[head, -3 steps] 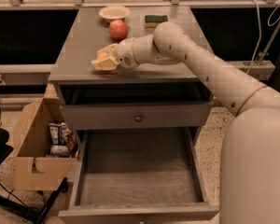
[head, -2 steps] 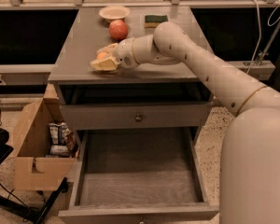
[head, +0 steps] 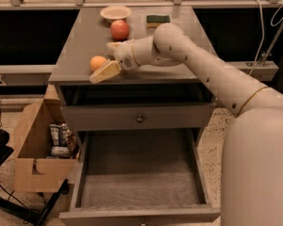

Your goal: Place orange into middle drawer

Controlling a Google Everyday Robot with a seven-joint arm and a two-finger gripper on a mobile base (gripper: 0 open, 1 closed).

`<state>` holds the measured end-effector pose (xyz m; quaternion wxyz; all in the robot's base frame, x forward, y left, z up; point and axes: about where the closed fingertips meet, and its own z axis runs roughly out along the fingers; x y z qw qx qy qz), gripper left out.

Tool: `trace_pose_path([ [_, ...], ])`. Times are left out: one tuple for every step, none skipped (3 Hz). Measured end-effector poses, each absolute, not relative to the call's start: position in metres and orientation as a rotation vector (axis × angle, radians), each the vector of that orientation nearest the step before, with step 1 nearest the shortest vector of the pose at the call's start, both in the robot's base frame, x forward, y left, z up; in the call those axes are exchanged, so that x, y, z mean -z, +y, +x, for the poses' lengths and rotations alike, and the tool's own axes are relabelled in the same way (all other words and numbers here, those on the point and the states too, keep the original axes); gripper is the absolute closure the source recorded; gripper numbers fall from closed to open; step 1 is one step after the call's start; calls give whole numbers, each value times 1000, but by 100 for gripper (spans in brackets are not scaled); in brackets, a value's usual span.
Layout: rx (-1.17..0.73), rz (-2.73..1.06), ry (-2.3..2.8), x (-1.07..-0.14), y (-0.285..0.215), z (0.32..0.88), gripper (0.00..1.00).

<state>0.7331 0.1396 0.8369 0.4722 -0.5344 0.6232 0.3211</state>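
Note:
The orange (head: 97, 62) sits on the grey cabinet's top (head: 85, 36), near its front left edge. My gripper (head: 101, 62) reaches in from the right at tabletop height, fingers spread. One cream finger (head: 105, 72) lies in front of the orange and the other (head: 114, 45) behind it, so the orange is between the tips. I cannot tell whether a finger touches it. The middle drawer (head: 139, 175) is pulled wide out below, with a bare grey floor. The upper drawer (head: 139, 118) with the small dark knob stands slightly out.
A red-and-yellow apple (head: 120, 29), a pale bowl (head: 115, 12) and a green sponge (head: 158, 19) stand at the back of the cabinet top. An open cardboard box (head: 35, 149) with packets sits on the floor to the left. My arm (head: 212, 74) crosses the cabinet's right side.
The orange was partly hidden by the gripper's fingers before and now shows more clearly at its left. The fingers have spread apart. The arm has hardly moved.

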Motion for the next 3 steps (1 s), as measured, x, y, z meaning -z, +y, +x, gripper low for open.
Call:
trace_pose_path([
  [-786, -1308, 1526, -837, 140, 733, 0],
  [-790, -1312, 1524, -836, 143, 732, 16],
  [-795, -1315, 1523, -835, 145, 731, 39],
])
